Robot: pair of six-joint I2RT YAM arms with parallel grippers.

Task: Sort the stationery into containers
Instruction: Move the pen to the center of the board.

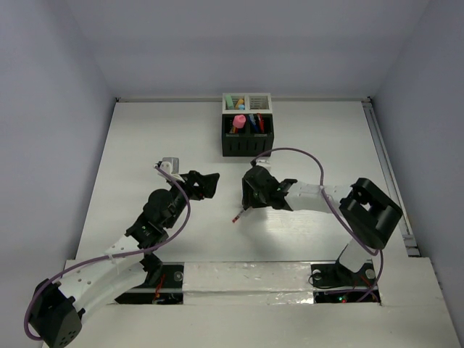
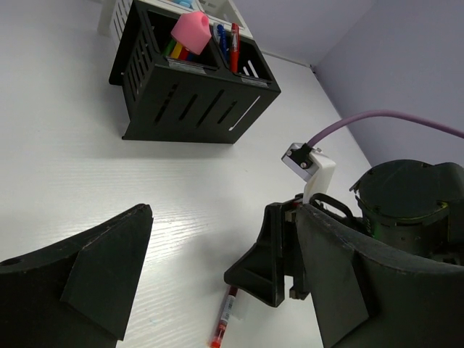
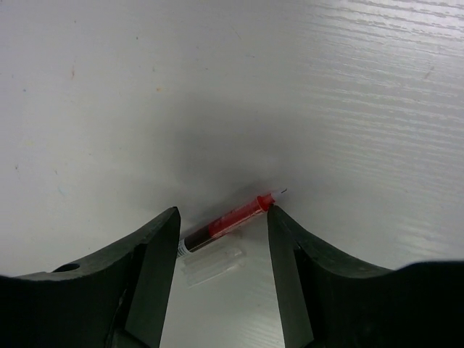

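Straddling red pen (image 3: 221,226), right gripper (image 3: 224,214); pen's label (image 3: 184,249) illegible.

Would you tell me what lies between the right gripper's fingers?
A red pen on the table, inside the open right gripper; the right wrist view shows it.

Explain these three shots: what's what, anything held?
Two robot arms are bolted at a white table's near edge. The top picture looks down from behind them: left arm on the left, right arm on the right. The other two come from wrist cameras, looking past each arm's own jaws. At the back stand a black slotted box and a white slotted box, joined, holding pens and markers. A thin red pen lies on the table. The right jaws stand open astride it; the left jaws are open, empty. Nothing is held.
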